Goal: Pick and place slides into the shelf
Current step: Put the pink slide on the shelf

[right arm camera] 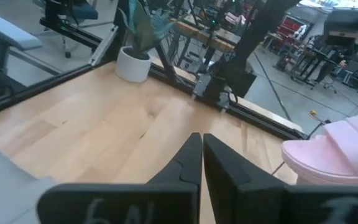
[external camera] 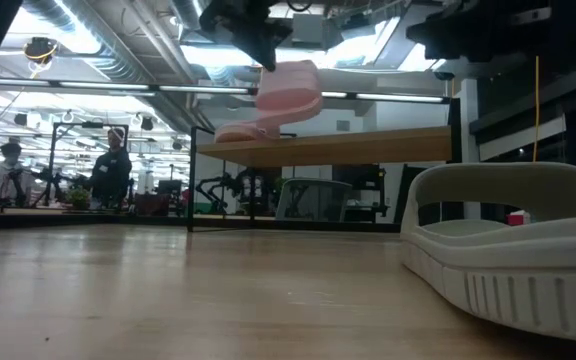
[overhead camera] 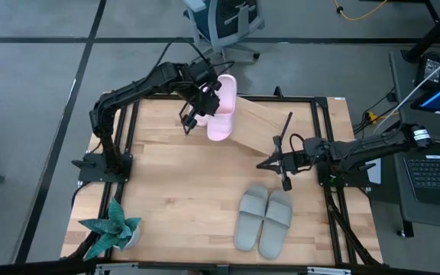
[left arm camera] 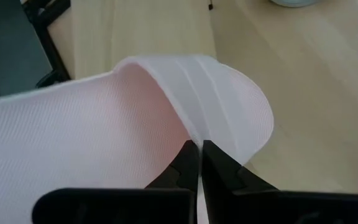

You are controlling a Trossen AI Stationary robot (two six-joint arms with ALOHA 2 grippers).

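Left end effector (overhead camera: 192, 116) clamps a pink slide (overhead camera: 221, 107) over the shelf (overhead camera: 262, 122), hiding its second pink slide. Right end effector (overhead camera: 266, 163) closed, empty.

A grey floor (overhead camera: 37, 92) crossed by dark lines is seen around the desk (overhead camera: 182, 191). An office chair (overhead camera: 224, 19) stands at the upper centre. Ceiling lights (external camera: 78, 40) and what may be two people (external camera: 108, 165) are seen at far left.

Bright, even overhead light; ceiling lamps (external camera: 218, 55) glare (low view), near grey sandal (external camera: 513, 245) soft-focused.
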